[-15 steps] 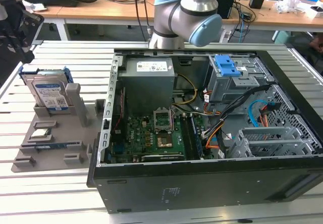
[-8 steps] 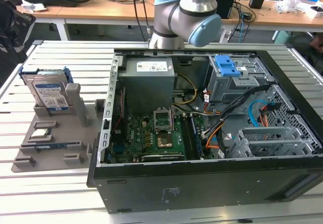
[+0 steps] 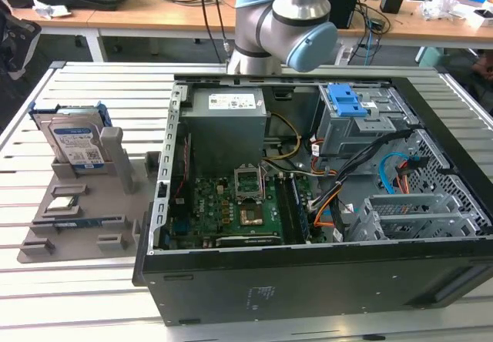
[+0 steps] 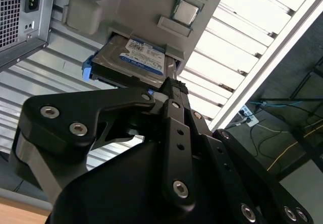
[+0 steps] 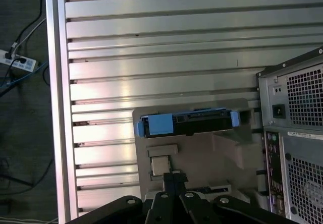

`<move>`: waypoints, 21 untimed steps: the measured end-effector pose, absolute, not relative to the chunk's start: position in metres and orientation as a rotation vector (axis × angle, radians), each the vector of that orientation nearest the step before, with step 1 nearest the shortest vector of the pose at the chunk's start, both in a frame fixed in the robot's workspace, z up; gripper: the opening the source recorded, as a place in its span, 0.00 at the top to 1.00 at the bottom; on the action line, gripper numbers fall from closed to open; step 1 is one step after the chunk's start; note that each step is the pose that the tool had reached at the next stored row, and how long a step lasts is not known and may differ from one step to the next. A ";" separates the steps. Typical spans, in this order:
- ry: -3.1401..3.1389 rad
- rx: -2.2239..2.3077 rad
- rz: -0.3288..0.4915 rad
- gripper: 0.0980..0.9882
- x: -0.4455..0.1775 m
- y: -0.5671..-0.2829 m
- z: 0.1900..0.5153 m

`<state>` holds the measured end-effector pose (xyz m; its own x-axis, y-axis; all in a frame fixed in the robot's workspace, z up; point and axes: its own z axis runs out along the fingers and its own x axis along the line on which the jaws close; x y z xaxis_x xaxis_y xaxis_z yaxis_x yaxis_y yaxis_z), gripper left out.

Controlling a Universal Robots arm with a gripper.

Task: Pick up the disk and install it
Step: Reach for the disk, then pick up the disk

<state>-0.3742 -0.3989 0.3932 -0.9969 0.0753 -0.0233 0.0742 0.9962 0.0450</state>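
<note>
The disk (image 3: 75, 143) stands on edge in its grey holder (image 3: 85, 212) on the slatted table (image 3: 69, 303), at the exterior view's left of the open computer case (image 3: 308, 288). In both wrist views your gripper (image 4: 174, 85) (image 5: 172, 176) (jaws drawn together, empty) hangs clear of it.

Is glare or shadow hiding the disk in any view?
Second wrist view: the table slats blow out white near the disk, whose label is evenly lit. First wrist view: a bright patch on the slats, none on the disk. Exterior view: even light, disk clear.
</note>
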 end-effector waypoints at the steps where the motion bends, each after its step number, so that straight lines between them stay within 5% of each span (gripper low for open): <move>1: 3.114 0.117 0.069 0.99 -0.378 -0.399 0.393; 21: 3.114 0.116 0.069 0.99 -0.395 -0.399 0.393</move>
